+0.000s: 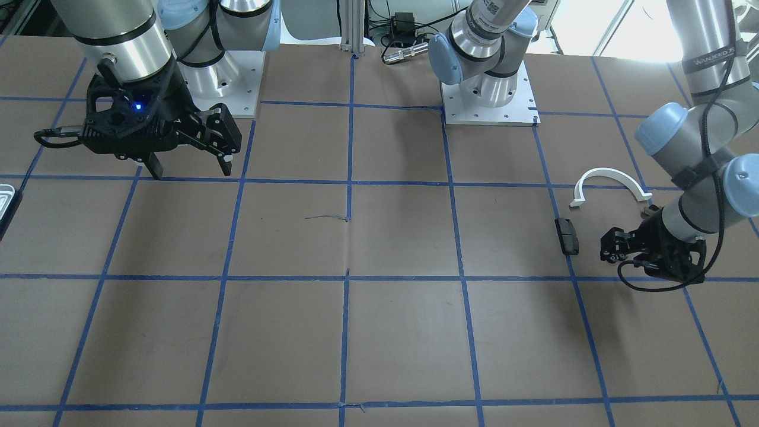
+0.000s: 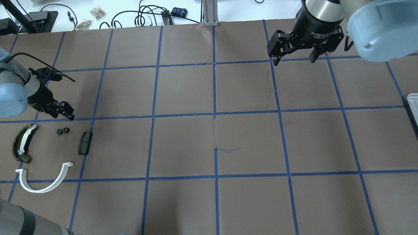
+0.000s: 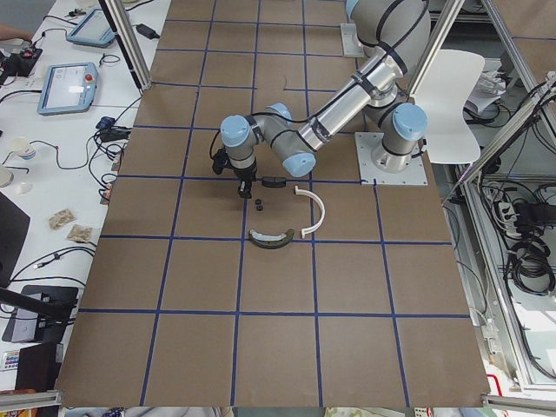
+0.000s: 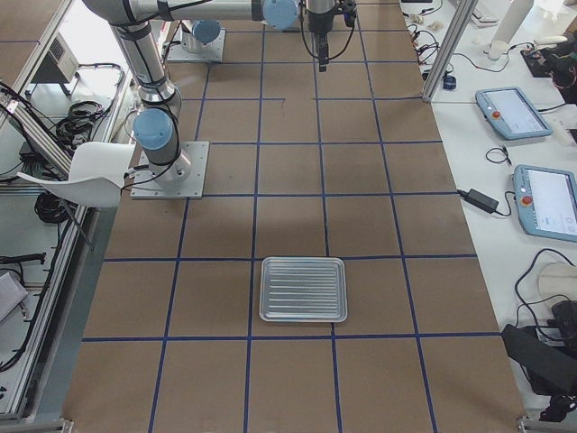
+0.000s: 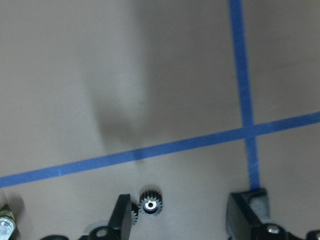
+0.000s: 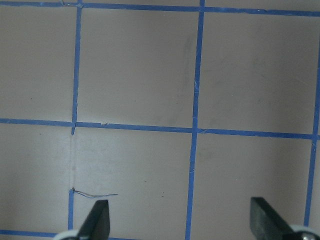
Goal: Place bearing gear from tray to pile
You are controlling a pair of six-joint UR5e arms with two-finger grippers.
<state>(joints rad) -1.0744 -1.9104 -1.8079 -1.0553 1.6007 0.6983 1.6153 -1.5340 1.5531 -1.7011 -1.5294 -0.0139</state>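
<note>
Here, the bearing gear lay on the brown table within the pile, as two small toothed black rounds side by side, between the olive curved piece and the black block, with the white arc nearer the robot. The left gripper hung just beyond the gear, its fingers apart and holding nothing; in the left wrist view one finger partly hid one toothed round. The right gripper was raised well apart from the pile, over the far row of blue-taped squares, its fingers likewise spread and unloaded. The tray sat at the table's right end. A thin dark thread mark ran sideways from a broken end of the centre tape line. Cables lay beyond the table's far edge.
</note>
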